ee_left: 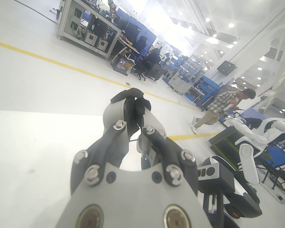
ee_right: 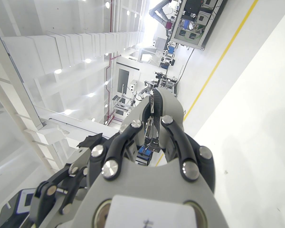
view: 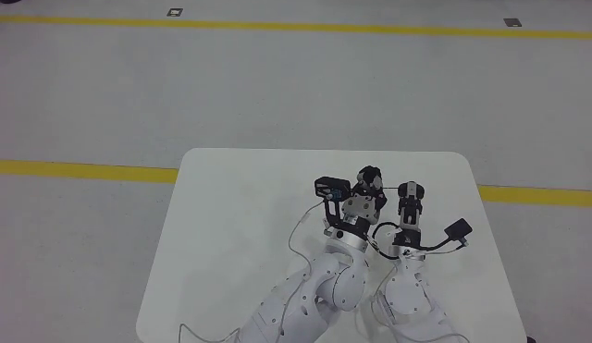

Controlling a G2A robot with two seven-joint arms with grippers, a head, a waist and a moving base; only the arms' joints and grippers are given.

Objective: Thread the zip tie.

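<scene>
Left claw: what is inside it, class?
A thin dark zip tie shows inside the shut left claw. The pinched part is covered by the pads.

White arms [view: 319, 292] carry grey end effectors [ee_left: 135, 100] with black links [ee_left: 109, 143], silver screws [ee_left: 92, 174].

no text, labels, numbers or signs can be read

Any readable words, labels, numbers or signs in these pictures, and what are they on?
No text can be read.
White label on the right arm's wrist housing: its mark is cut off at the picture's edge, unreadable.
Square floor markers: too small to read.
Equipment rack panels and screens: too blurred to read.
</scene>
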